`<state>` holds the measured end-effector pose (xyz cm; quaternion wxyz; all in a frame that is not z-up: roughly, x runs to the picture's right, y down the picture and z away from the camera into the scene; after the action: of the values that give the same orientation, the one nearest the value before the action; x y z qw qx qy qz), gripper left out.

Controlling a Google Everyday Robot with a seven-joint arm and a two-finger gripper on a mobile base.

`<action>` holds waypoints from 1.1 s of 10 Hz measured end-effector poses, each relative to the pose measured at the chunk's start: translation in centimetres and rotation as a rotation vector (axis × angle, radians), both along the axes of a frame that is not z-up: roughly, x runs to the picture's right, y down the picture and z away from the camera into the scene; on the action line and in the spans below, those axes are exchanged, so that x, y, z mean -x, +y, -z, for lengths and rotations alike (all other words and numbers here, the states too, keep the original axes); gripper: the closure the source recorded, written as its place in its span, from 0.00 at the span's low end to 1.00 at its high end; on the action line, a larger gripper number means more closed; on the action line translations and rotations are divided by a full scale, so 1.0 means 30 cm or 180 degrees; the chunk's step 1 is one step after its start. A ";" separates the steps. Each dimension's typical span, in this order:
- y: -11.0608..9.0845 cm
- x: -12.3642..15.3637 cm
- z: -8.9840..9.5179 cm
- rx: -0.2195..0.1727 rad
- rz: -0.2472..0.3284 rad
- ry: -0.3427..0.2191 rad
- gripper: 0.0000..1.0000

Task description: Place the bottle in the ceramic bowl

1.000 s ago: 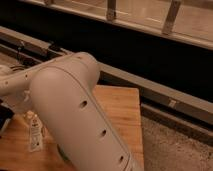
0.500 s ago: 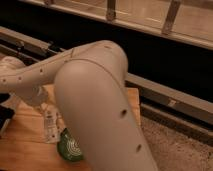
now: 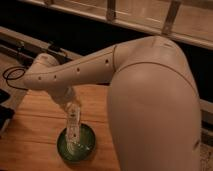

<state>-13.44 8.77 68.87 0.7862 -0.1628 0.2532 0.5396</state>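
Camera view: tool has carried bottle over bowl

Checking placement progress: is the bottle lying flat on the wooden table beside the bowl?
No: the bottle hangs upright under the gripper, its lower end over the ceramic bowl.

one camera | high, behind the arm (close) | facing down onto table

surface: wooden table | behind: dark wall, metal railing | hand over table | light: dim, warm
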 end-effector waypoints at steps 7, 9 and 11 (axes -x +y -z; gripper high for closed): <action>0.259 -0.015 -0.197 0.0476 -0.0056 0.0134 0.96; 0.256 -0.027 -0.201 0.0469 -0.0064 0.0152 0.77; 0.256 -0.024 -0.201 0.0470 -0.0062 0.0149 0.56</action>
<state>-12.71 16.45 74.88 0.7607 -0.2101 0.3090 0.5308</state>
